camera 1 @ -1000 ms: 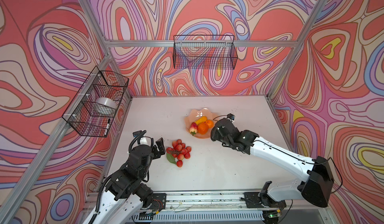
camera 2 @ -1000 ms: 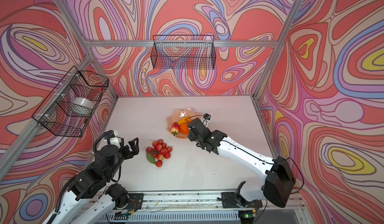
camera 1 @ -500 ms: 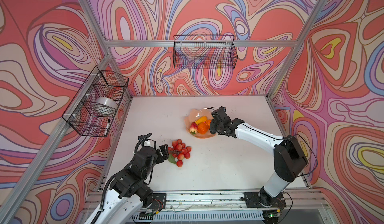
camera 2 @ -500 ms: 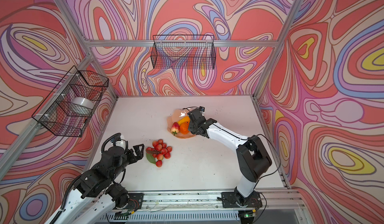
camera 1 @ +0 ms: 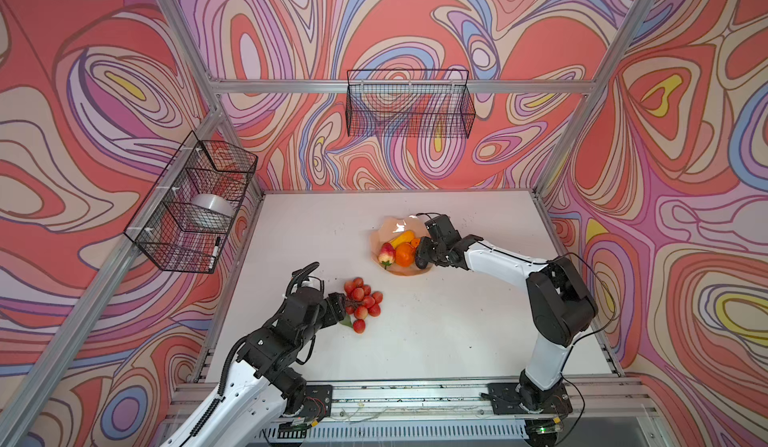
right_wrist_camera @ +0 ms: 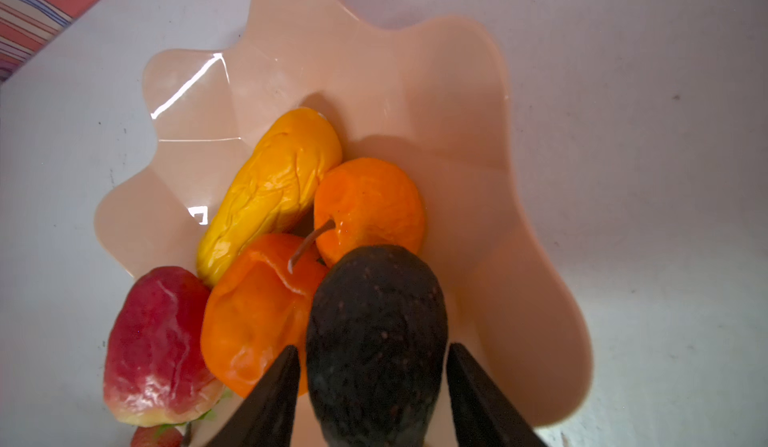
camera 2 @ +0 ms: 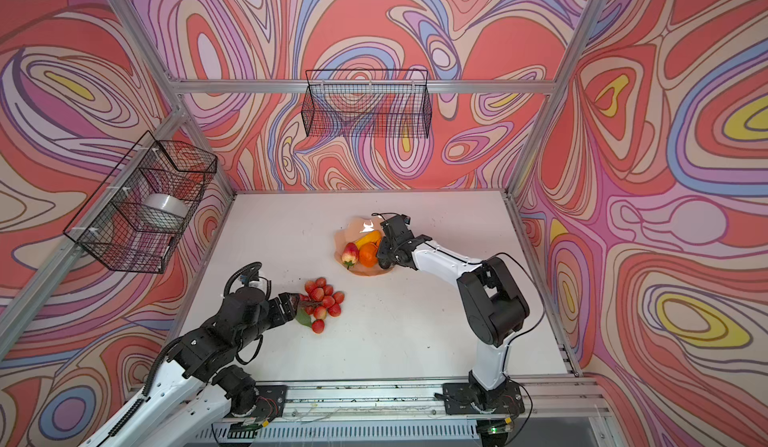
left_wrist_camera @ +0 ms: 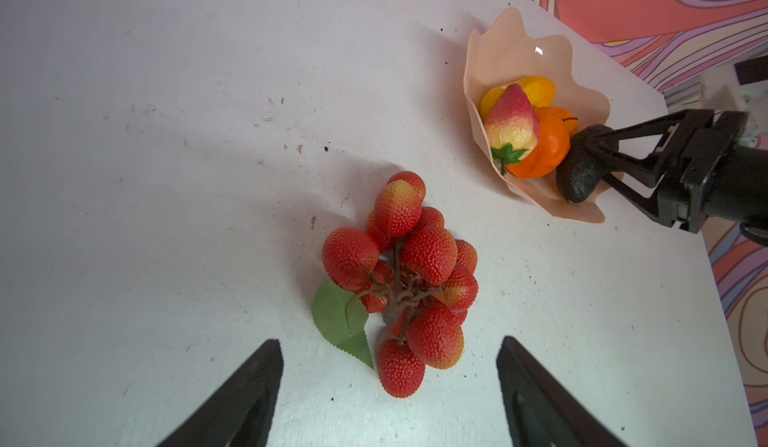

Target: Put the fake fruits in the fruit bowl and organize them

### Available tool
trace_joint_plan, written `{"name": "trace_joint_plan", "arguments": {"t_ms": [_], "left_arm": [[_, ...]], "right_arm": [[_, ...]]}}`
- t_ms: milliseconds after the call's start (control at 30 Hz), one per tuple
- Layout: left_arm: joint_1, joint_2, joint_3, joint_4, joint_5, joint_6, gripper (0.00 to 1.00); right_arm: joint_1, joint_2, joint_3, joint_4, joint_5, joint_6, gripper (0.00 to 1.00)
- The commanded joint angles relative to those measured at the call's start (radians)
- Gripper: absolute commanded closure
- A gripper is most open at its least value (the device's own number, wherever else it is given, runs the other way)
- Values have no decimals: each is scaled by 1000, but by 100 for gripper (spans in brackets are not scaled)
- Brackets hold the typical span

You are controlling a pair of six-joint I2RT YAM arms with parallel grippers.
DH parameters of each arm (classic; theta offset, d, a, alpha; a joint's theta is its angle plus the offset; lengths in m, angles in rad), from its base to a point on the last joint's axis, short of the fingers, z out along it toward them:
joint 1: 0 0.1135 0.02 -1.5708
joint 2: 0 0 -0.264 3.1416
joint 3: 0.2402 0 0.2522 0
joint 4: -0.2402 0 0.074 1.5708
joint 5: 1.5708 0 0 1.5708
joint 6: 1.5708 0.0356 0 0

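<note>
At the arm-side rim of the shallow peach-pink glossy fruit bowl with scalloped edge [right_wrist_camera: 478, 112]: right hand [right_wrist_camera: 374, 345], fingers narrowly apart around the dark pebbled plastic avocado [right_wrist_camera: 376, 324].

Bowl contents: wrinkled yellow-orange mango [right_wrist_camera: 270, 191], larger dented orange [right_wrist_camera: 257, 312], smaller orange [right_wrist_camera: 370, 204], and red-yellow strawberry [right_wrist_camera: 158, 341] leaning at the rim.

On the white table [left_wrist_camera: 145, 175], well apart from the bowl: red grape cluster with green leaf [left_wrist_camera: 407, 283]. Left hand [left_wrist_camera: 390, 341] is wide, its fingers still above and short of the cluster and touching nothing.

Handling, judged: settle the avocado into the bare hollow beside the oranges, not on the rim, then draw the hand straight back. Take the cluster by its stem knot, since single berries would likely slip.

Not determinable:
- whether the right fingers grip the avocado or stand just clear
- the avocado's underside and resting point
</note>
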Motion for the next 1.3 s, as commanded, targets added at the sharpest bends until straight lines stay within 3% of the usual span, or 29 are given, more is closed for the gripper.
{"name": "trace_joint_plan", "arguments": {"t_ms": [0, 400, 767, 933, 1267], "left_arm": [[4, 42, -13, 48, 28, -24, 19], [5, 267, 45, 54, 44, -27, 40], [5, 297, 59, 127, 6, -24, 43], [5, 352, 75, 135, 6, -17, 51], [5, 382, 85, 129, -6, -7, 71]], "right_arm": [[-5, -73, 10, 11, 1, -3, 34], [-9, -339, -44, -31, 111, -20, 23], [-13, -455, -143, -35, 124, -37, 18], [-14, -533, -218, 9, 117, -59, 7], [-14, -589, -249, -25, 166, -51, 6]]}}
